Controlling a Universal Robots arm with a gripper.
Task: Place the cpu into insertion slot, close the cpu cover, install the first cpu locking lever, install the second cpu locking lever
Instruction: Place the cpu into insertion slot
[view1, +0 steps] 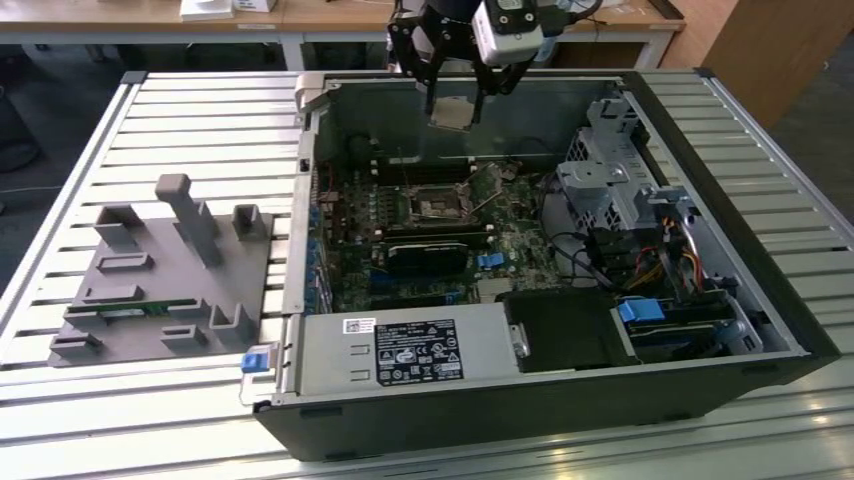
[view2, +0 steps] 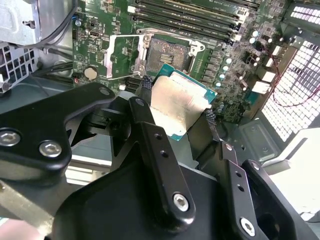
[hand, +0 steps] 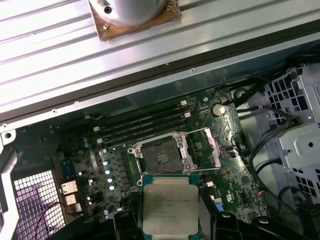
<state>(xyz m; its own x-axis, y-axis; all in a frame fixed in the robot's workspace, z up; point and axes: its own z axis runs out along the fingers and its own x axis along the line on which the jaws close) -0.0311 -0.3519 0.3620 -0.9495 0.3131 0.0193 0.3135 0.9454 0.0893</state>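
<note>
wrist (view1: 470, 12): pointing down | tool (view1: 454, 106): clamped on cpu (hand: 169, 207)

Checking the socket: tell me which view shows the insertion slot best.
The first wrist view: the insertion slot faces the camera, unobstructed. The second wrist view shows it obliquely beyond the held cpu; the exterior view, from afar.

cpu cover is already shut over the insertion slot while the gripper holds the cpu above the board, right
No, the first wrist view shows the cpu cover open, swung aside next to the bare insertion slot. The gripper does hold the cpu above the board.
</note>
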